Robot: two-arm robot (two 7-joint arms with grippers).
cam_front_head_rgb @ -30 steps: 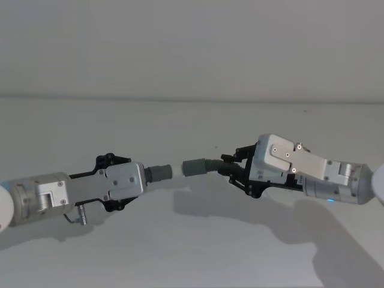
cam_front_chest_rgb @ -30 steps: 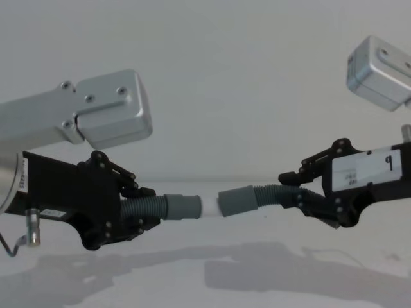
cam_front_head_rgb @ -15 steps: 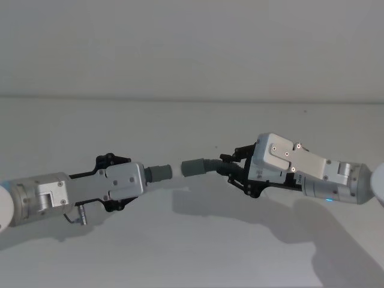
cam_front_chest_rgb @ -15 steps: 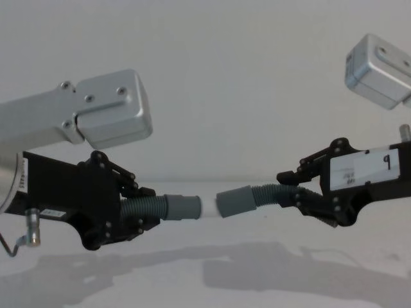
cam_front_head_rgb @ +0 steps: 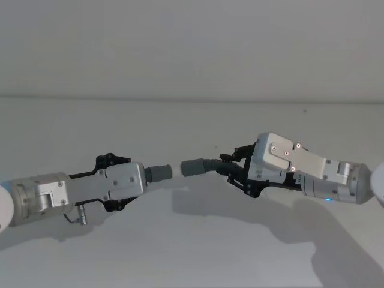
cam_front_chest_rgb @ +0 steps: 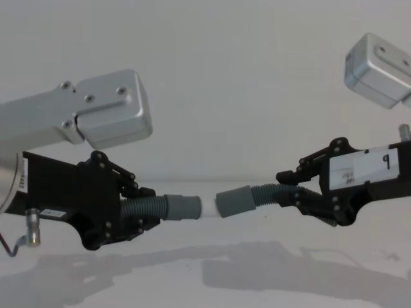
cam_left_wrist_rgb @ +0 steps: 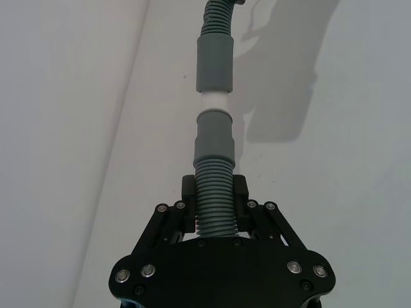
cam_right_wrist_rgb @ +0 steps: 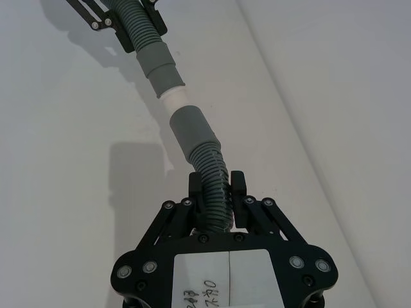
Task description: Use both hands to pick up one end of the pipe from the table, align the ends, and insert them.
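Left hand [cam_front_chest_rgb: 138, 215] and right hand [cam_front_chest_rgb: 289, 192] each pinching a pipe piece [cam_front_chest_rgb: 146, 208], cuffs [cam_front_chest_rgb: 232, 201] nearly touching above table [cam_front_head_rgb: 192, 252].

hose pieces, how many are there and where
2. One hose piece is held in the left gripper, white tip pointing right; the other hose piece is in the right gripper, both above the table.

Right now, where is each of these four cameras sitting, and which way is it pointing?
Head view: high up, looking down at the white table; both arms reach inward, left hand and right hand each holding a hose piece.
Chest view: lower, looking across; both hands seen side-on.
Left wrist view: along the left hand to its hose piece.
Right wrist view: along the right hand to its hose piece.
Shared: the white tip between the two grey cuffs.
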